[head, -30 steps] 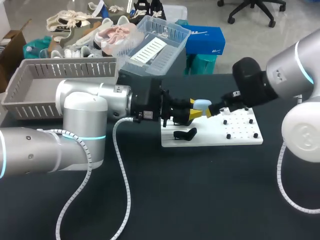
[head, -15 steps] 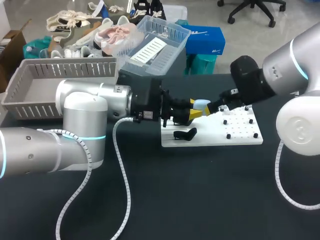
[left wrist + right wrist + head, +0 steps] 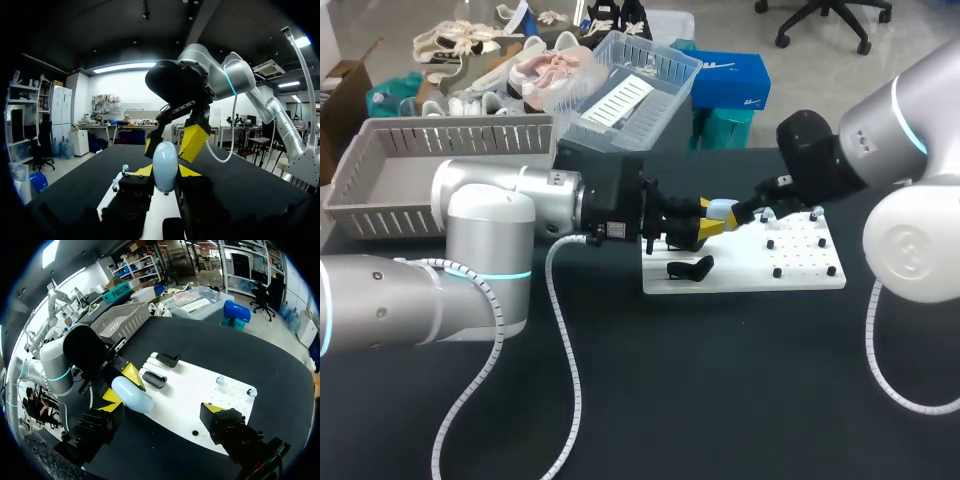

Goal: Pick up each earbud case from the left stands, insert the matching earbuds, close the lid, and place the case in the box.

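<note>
Pale blue oval earbud case (image 3: 723, 209) pinched between left gripper (image 3: 165, 171) yellow fingertips, right gripper (image 3: 161, 404) fingers spread wide beside it, over white peg board (image 3: 800, 275).

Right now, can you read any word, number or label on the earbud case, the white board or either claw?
None can be read.
Earbud case: plain pale blue shell, no print showing.
White board: only black pegs, no text or numbers.
Left claw: plain yellow tips, no marking.
Right claw: plain yellow tips, no marking.
</note>
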`<action>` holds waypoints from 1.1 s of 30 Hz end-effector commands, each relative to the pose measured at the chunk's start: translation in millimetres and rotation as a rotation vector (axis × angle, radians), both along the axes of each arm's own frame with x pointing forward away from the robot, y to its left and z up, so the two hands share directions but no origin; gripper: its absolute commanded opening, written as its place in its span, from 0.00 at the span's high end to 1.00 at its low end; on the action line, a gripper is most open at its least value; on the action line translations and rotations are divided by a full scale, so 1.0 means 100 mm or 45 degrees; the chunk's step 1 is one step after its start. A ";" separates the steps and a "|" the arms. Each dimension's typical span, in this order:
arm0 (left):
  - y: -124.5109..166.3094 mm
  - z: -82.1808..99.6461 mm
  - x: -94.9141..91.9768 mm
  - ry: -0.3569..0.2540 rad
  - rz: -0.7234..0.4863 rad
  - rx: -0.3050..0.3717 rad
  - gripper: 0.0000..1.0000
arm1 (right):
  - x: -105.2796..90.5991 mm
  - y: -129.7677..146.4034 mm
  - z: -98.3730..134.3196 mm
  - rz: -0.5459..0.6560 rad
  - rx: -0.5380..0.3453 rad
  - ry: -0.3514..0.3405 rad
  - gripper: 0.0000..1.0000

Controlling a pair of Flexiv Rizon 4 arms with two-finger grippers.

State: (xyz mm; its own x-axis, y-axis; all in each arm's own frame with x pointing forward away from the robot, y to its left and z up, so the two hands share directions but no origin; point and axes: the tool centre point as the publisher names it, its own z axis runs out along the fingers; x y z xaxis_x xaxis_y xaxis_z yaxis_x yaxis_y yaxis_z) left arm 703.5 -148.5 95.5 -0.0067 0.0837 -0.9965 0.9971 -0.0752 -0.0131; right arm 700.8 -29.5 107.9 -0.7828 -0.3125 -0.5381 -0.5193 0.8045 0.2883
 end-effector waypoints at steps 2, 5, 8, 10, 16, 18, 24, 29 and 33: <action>0.00 -0.01 0.01 -0.001 0.000 -0.003 1.00 | 0.04 0.01 0.00 0.008 0.002 0.006 0.00; 0.00 -0.01 0.01 -0.001 0.000 -0.003 1.00 | 0.06 0.01 -0.01 0.007 -0.001 0.006 0.00; 0.00 -0.01 0.01 -0.001 0.000 -0.003 1.00 | 0.07 0.01 -0.02 0.006 -0.006 0.008 0.00; 0.00 -0.01 0.01 -0.001 0.000 -0.003 1.00 | 0.07 0.00 -0.02 0.004 -0.008 0.009 0.00; 0.00 -0.01 0.01 -0.001 0.000 -0.003 1.00 | 0.09 -0.01 -0.02 -0.003 -0.010 0.009 0.00; 0.00 -0.01 0.01 -0.001 0.000 -0.003 1.00 | 0.09 -0.01 -0.02 -0.005 -0.008 0.009 0.00; 0.00 -0.01 0.01 -0.001 0.000 -0.003 1.00 | 0.10 -0.01 0.01 -0.005 -0.003 0.008 0.00; 0.00 -0.01 0.01 -0.001 0.000 -0.003 1.00 | 0.12 0.00 0.04 -0.003 0.001 0.002 0.00; 0.00 -0.01 0.01 -0.001 0.000 -0.003 1.00 | 0.14 0.01 0.07 0.001 0.000 -0.006 0.00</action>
State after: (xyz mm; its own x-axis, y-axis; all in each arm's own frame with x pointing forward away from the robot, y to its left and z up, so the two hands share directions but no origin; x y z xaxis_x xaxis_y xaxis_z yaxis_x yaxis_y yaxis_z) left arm 704.1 -148.4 95.2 -0.0068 0.0829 -0.9965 0.9970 -0.0760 -0.0131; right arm 711.9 -29.1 114.1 -0.7787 -0.3089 -0.5461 -0.5184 0.8070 0.2828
